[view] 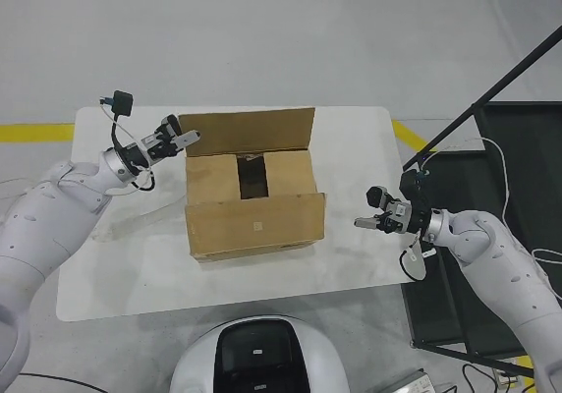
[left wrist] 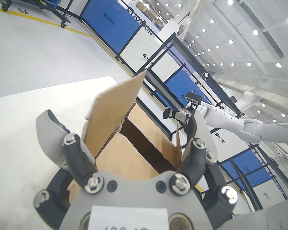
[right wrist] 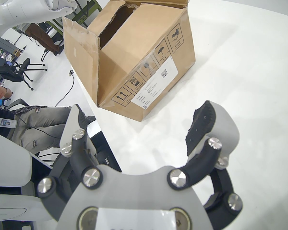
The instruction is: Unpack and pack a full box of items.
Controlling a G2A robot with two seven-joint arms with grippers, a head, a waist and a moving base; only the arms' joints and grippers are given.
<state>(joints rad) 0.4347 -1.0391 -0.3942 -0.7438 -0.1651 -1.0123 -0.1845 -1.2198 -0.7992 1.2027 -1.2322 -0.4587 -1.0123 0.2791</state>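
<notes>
Bright overhead light, soft shadows.

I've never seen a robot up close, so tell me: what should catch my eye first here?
A brown cardboard box sits mid-table, its far flap standing upright and a dark gap showing in its top. The left gripper is at that flap's left corner, open. The right gripper hangs open over the white table, right of the box and apart from it.
</notes>
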